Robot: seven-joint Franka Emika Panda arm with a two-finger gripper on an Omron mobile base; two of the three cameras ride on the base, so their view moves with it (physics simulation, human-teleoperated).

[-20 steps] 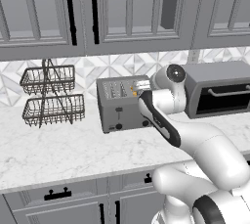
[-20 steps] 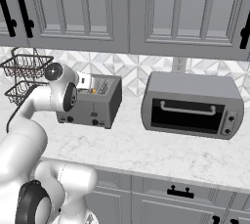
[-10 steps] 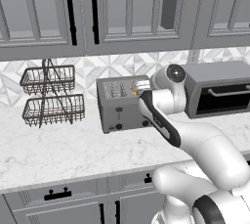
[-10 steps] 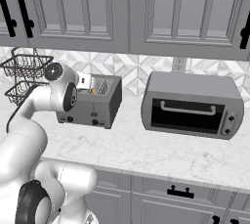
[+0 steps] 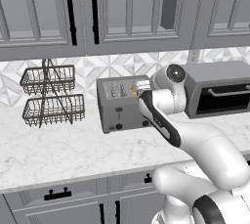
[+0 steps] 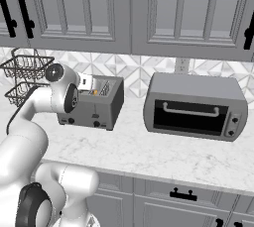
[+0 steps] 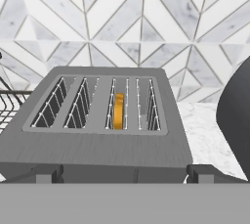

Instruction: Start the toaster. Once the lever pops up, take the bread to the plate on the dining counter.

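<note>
— Where is the bread (image 7: 118, 111) sitting?
— Down in the toaster's (image 7: 97, 140) third slot, just ahead of the claw (image 7: 122, 175), whose tips are standing wide apart above its front edge.

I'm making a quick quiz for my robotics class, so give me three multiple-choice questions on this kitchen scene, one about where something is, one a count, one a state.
1. Where does the toaster oven stand relative to the toaster in the right base view?
A. To its right
B. To its left
C. On top of it

2. How many slots does the toaster have?
A. Two
B. Four
C. Six

3. How does the bread sit?
A. Flat on the counter
B. On a plate
C. Upright in a slot

Answers: 1 A, the oven stands rightward on the same counter; 2 B, the hand view shows four; 3 C, it stands in the third slot from the left.
</note>
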